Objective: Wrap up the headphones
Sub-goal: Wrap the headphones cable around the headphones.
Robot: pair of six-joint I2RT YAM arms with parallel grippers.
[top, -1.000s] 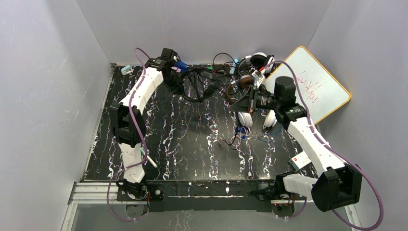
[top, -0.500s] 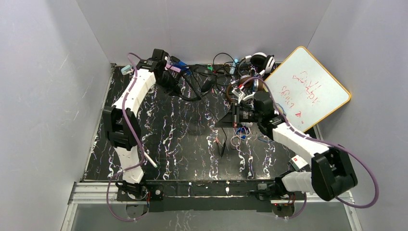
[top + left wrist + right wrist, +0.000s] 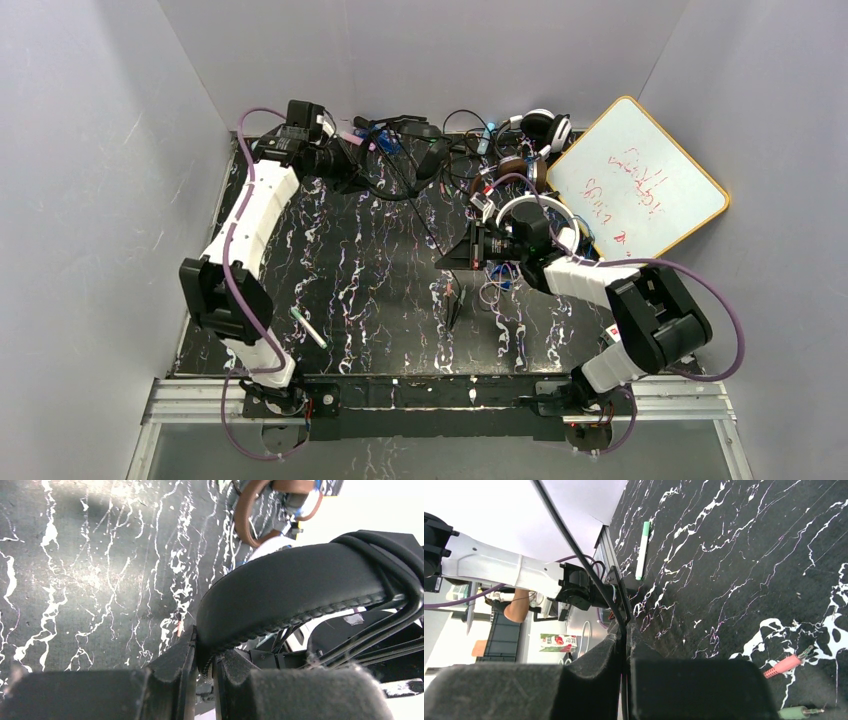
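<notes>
Black foam pads of the left claw (image 3: 204,669) are nearly closed, clamped on the padded headband of the black headphones (image 3: 300,585). The band fills the centre and right of the left wrist view, stitched edge down, with a bundle of black cords looping over its right end. In the top view that claw sits upper left of frame at the far edge of the tabletop (image 3: 380,300), the headset just beside it toward centre. Brown headphones (image 3: 247,515) are at top centre of the left wrist view, behind the black band.

Right claw (image 3: 625,645) is pinched almost fully together on a thin black cord (image 3: 574,543). The cord goes from the finger gap straight to the top left of the right wrist view, taut. In the top view this claw is at frame centre over the tabletop, the cord running diagonally up-left toward the black headphones; cannot tell where it joins. A dark cord tail runs down-frame from the claw.

Pink plug (image 3: 786,665) and green plug (image 3: 796,711) lie on the tabletop, lower right of the right wrist view. Green marker (image 3: 642,550) lies top centre there, near the tabletop's edge.

White headphones (image 3: 527,199) arc just beside the right wrist, with the brown pair just above them in frame and tangled cords around. Whiteboard (image 3: 640,190) with red scribble leans at upper right.
</notes>
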